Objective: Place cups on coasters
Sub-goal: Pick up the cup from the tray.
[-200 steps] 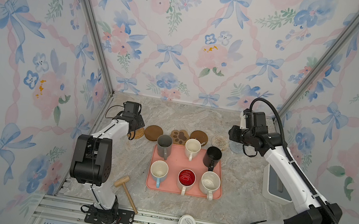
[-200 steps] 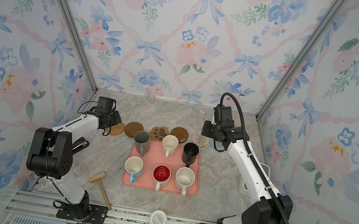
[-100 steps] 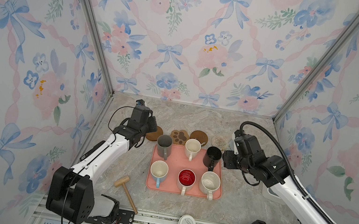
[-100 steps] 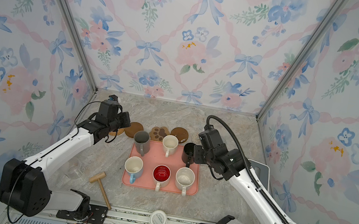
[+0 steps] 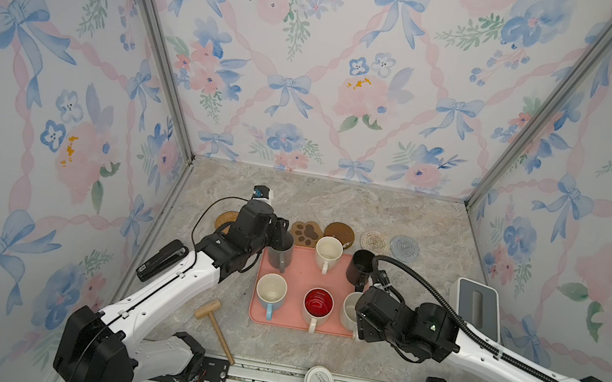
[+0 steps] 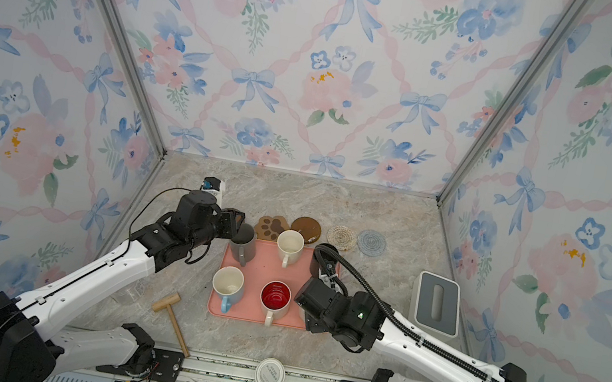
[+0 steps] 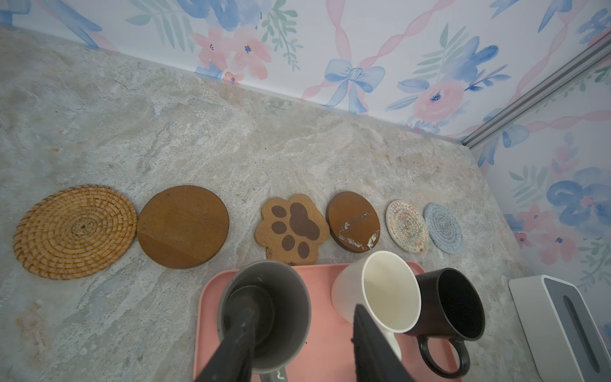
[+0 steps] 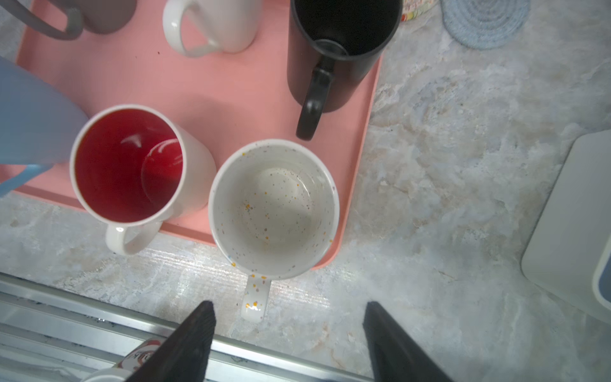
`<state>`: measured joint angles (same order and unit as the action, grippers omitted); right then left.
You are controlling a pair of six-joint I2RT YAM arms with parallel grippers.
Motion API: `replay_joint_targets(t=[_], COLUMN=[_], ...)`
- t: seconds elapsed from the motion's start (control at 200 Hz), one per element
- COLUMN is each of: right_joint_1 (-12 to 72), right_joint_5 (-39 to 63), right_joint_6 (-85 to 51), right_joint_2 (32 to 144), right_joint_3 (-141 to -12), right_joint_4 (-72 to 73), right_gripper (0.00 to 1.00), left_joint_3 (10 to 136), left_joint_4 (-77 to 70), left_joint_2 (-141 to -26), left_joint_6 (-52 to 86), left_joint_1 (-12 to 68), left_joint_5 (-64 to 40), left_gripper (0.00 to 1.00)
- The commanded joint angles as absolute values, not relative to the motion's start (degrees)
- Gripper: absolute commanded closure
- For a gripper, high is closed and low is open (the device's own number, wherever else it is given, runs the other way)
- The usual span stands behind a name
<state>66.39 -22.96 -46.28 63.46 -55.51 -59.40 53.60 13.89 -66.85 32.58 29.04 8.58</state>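
Observation:
Several cups stand on the pink tray (image 5: 298,275): grey (image 5: 280,255), cream-white (image 5: 328,251) and black (image 5: 361,266) at the back, light blue (image 5: 270,293), red-inside (image 5: 317,305) and speckled (image 8: 274,208) in front. Behind the tray lies a row of bare coasters: rattan (image 7: 74,231), wooden round (image 7: 183,226), paw (image 7: 292,228), second wooden round (image 7: 352,221), cream woven (image 7: 406,226), grey-blue (image 7: 443,228). My left gripper (image 7: 304,304) is open above the grey cup (image 7: 264,317). My right gripper (image 8: 289,306) is open above the speckled cup's handle.
A wooden mallet (image 5: 214,326) lies left of the tray's front. A white round lid (image 5: 319,380) sits at the front edge. A white and grey box (image 5: 476,309) stands to the right, and a black stapler (image 5: 162,260) lies by the left wall.
My left arm swung from the far-left coasters over to the grey cup and its jaws opened. My right arm pulled back from the back-right coasters to the speckled cup, jaws opening wider.

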Motion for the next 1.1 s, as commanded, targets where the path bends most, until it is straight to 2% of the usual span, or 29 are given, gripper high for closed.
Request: replay_joint_targets(t=[0.0, 0.21, 0.75, 1.095], right_joint_1=[68.96, 69.08, 67.04, 64.02], right_joint_5=[-24.37, -22.78, -14.78, -14.32], right_joint_6=[-53.32, -52.3, -52.2, -53.01], right_joint_2=[65.94, 68.32, 69.8, 72.87], right_joint_3=[-53.09, -50.41, -46.89, -46.09], right_joint_4=[-59.61, -53.57, -48.44, -46.46], right_gripper=[0.27, 0.4, 0.43, 0.53], left_joint_3=[52.83, 52.87, 52.61, 52.46], left_joint_4=[14.64, 14.64, 14.62, 14.55], left_joint_2=[-67.06, -66.66, -67.91, -68.5], left_joint_6=[32.09, 32.15, 32.56, 33.09], left_joint_1=[30.28, 31.54, 32.45, 32.53], left_joint_5=[9.97, 11.04, 11.21, 11.68], left_gripper=[0.53, 0.51, 0.5, 0.5])
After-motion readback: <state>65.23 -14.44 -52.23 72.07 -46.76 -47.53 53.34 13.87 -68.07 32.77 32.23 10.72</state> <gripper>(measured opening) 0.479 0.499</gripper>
